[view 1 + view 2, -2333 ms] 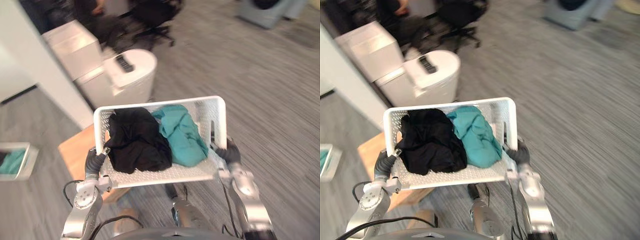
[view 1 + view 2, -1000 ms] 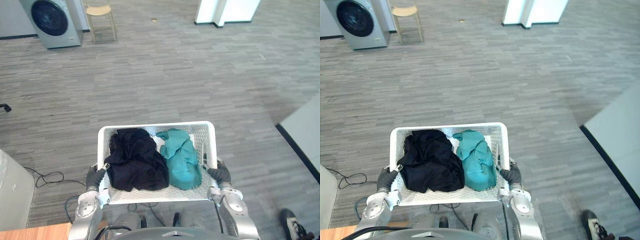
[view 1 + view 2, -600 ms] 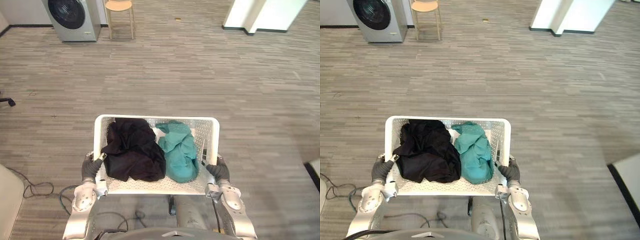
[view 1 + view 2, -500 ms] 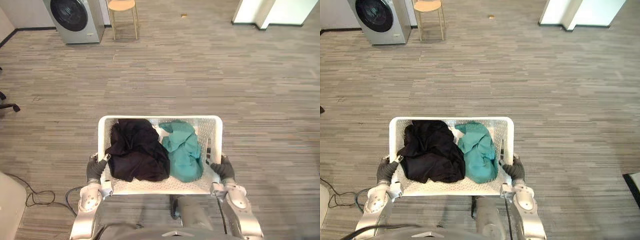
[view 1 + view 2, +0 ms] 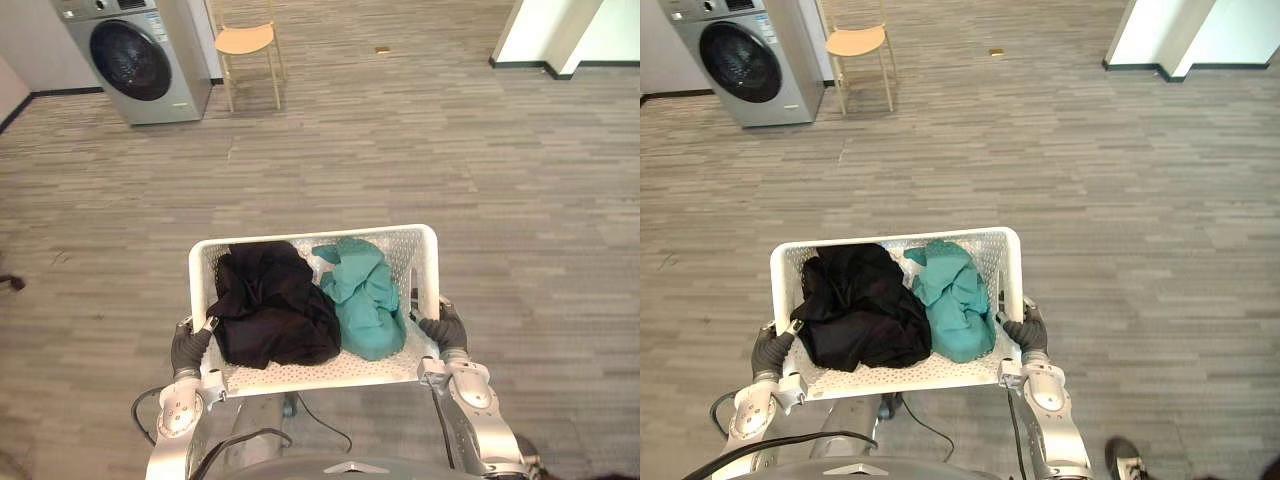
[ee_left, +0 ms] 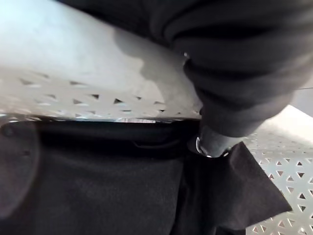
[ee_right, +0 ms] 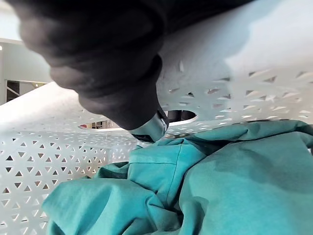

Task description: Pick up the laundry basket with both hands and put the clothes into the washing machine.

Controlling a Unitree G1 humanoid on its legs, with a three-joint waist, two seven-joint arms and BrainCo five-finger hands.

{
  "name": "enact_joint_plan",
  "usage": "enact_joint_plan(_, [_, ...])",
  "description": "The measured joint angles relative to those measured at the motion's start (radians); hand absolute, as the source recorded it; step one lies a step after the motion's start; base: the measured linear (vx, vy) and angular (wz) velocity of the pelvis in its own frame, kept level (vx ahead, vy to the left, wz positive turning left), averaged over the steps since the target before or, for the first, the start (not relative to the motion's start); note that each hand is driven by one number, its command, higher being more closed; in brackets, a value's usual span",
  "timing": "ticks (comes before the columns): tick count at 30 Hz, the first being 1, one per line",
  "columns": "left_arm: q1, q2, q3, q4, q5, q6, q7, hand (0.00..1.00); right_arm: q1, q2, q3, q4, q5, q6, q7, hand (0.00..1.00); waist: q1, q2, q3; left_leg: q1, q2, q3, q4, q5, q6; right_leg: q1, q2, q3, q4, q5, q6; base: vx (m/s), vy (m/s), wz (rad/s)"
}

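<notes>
Carrying is the step in hand. The white perforated plastic laundry basket (image 5: 424,243) sits at lower centre of the frame, held above the grey plank floor (image 5: 520,170). The left robot hand (image 5: 187,346) and right robot hand (image 5: 445,333) each clamp a side rim, thumbs seemingly hooked inside. It holds a crumpled black garment (image 5: 270,312) and a teal garment (image 5: 366,296). Next calls for walking to the silver front-loading washing machine (image 5: 135,58) at upper left, keeping the basket level.
</notes>
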Motion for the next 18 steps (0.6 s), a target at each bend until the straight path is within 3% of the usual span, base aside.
enact_joint_plan(1, [-0.012,0.01,-0.005,0.001,0.006,0.002,0.0,1.0,0.002,0.017,-0.019,0.007,-0.002,-0.002,0.004,1.0,-0.004,-0.018,0.001,0.007,-0.012,-0.012,0.107,-0.123,0.009,-0.099,-0.009,0.025,0.23,0.222,0.109,0.74,0.105,0.31])
enact_joint_plan(2, [-0.019,0.014,-0.007,0.001,0.013,0.006,0.0,1.0,0.006,0.026,-0.027,0.021,-0.004,-0.003,0.005,1.0,-0.008,-0.02,0.003,0.025,-0.019,-0.025,0.143,-0.166,0.008,-0.141,-0.017,0.02,0.335,0.263,0.114,0.9,0.099,0.36])
enact_joint_plan(3, [-0.035,0.025,-0.008,0.017,0.03,0.019,0.0,1.0,0.005,0.05,-0.035,0.046,-0.012,-0.001,0.004,1.0,-0.019,-0.025,0.011,0.117,-0.041,-0.035,0.15,-0.231,0.012,-0.214,-0.036,-0.003,0.515,0.228,0.077,0.86,0.076,0.47])
enact_joint_plan(4, [-0.041,0.031,-0.014,0.029,0.042,0.025,0.0,1.0,0.025,0.058,-0.04,0.043,-0.022,-0.001,0.003,1.0,-0.04,-0.001,0.028,0.242,-0.05,-0.072,0.106,-0.268,0.007,-0.257,-0.044,-0.054,0.585,0.164,-0.022,0.84,0.058,0.56])
enact_joint_plan(5, [-0.039,0.033,-0.018,0.03,0.044,0.025,-0.001,1.0,0.043,0.057,-0.04,0.036,-0.022,-0.002,0.004,1.0,-0.054,0.017,0.033,0.304,-0.048,-0.097,0.068,-0.281,0.002,-0.285,-0.042,-0.092,0.58,0.129,-0.077,0.77,0.019,0.72])
enact_joint_plan(6, [-0.041,0.043,-0.03,0.031,0.051,0.023,-0.008,1.0,0.081,0.057,-0.037,0.023,-0.022,-0.014,0.007,1.0,-0.072,0.044,0.028,0.399,-0.031,-0.139,-0.008,-0.3,-0.004,-0.364,-0.033,-0.152,0.519,0.074,-0.127,0.85,-0.038,0.73])
enact_joint_plan(7, [-0.05,0.065,-0.044,0.03,0.051,0.015,-0.012,1.0,0.096,0.058,-0.039,0.001,-0.022,-0.015,0.008,1.0,-0.085,0.059,0.025,0.466,-0.015,-0.169,-0.064,-0.316,-0.017,-0.455,-0.024,-0.172,0.411,0.039,-0.131,0.85,-0.07,0.68])
enact_joint_plan(8, [-0.058,0.073,-0.046,0.03,0.051,0.014,-0.013,1.0,0.099,0.059,-0.04,-0.013,-0.022,-0.015,0.009,1.0,-0.092,0.058,0.025,0.499,-0.007,-0.174,-0.083,-0.326,-0.029,-0.496,-0.023,-0.174,0.332,0.036,-0.126,0.86,-0.153,0.47])
enact_joint_plan(9, [-0.068,0.078,-0.047,0.031,0.05,0.014,-0.014,1.0,0.099,0.057,-0.043,-0.031,-0.023,-0.015,0.012,1.0,-0.101,0.06,0.027,0.551,0.01,-0.184,-0.11,-0.354,-0.054,-0.561,-0.022,-0.182,0.129,0.051,-0.123,0.75,-0.217,0.35])
enact_joint_plan(10, [-0.078,0.078,-0.047,0.033,0.051,0.014,-0.014,1.0,0.099,0.056,-0.045,-0.039,-0.023,-0.014,0.013,1.0,-0.104,0.057,0.026,0.602,0.034,-0.189,-0.142,-0.381,-0.074,-0.579,-0.018,-0.198,-0.143,0.113,-0.122,0.75,-0.246,0.29])
enact_joint_plan(12, [-0.081,0.084,-0.046,0.034,0.051,0.012,-0.014,1.0,0.107,0.059,-0.043,-0.051,-0.023,-0.012,0.013,1.0,-0.116,0.034,0.012,0.707,0.054,-0.189,-0.209,-0.408,-0.096,-0.575,-0.008,-0.19,-0.472,0.191,-0.12,0.74,-0.265,0.45])
enact_joint_plan(13, [-0.078,0.083,-0.048,0.034,0.052,0.011,-0.014,1.0,0.123,0.057,-0.042,-0.071,-0.023,-0.011,0.013,1.0,-0.122,0.019,0.004,0.749,0.067,-0.2,-0.205,-0.428,-0.121,-0.576,-0.004,-0.169,-0.503,0.184,-0.123,1.08,-0.405,0.55])
enact_joint_plan(14, [-0.082,0.058,-0.047,0.059,0.054,0.01,-0.013,1.0,0.128,0.05,-0.043,-0.078,-0.022,-0.008,0.013,1.0,-0.124,0.035,-0.011,0.754,0.117,-0.221,-0.115,-0.449,-0.123,-0.594,0.037,-0.158,-0.396,0.312,-0.129,0.74,-0.282,0.38])
enact_joint_plan(15, [-0.083,0.052,-0.046,0.064,0.06,0.01,-0.013,1.0,0.128,0.049,-0.044,-0.08,-0.021,-0.007,0.012,1.0,-0.124,0.048,-0.009,0.729,0.142,-0.231,-0.022,-0.44,-0.119,-0.592,0.052,-0.171,-0.352,0.332,-0.139,1.06,-0.463,0.29])
enact_joint_plan(16, [-0.083,0.043,-0.045,0.067,0.063,0.01,-0.013,1.0,0.129,0.037,-0.044,-0.084,-0.019,-0.006,0.012,1.0,-0.129,0.079,0.007,0.644,0.201,-0.247,0.239,-0.355,-0.1,-0.573,0.081,-0.203,-0.268,0.319,-0.164,0.68,-0.315,0.18])
enact_joint_plan(17, [-0.083,0.033,-0.045,0.068,0.064,0.01,-0.013,1.0,0.13,0.017,-0.042,-0.091,-0.016,-0.002,0.012,1.0,-0.124,0.113,0.024,0.558,0.258,-0.252,0.434,-0.182,-0.082,-0.54,0.118,-0.228,-0.224,0.252,-0.19,1.01,-0.442,-0.03])
enact_joint_plan(18, [-0.076,0.026,-0.04,0.072,0.064,0.011,-0.013,1.0,0.131,0.012,-0.035,-0.098,-0.004,0.005,0.011,1.0,-0.103,0.129,0.025,0.482,0.308,-0.249,0.584,0.073,-0.06,-0.503,0.15,-0.231,-0.202,0.203,-0.217,0.82,-0.317,-0.36])
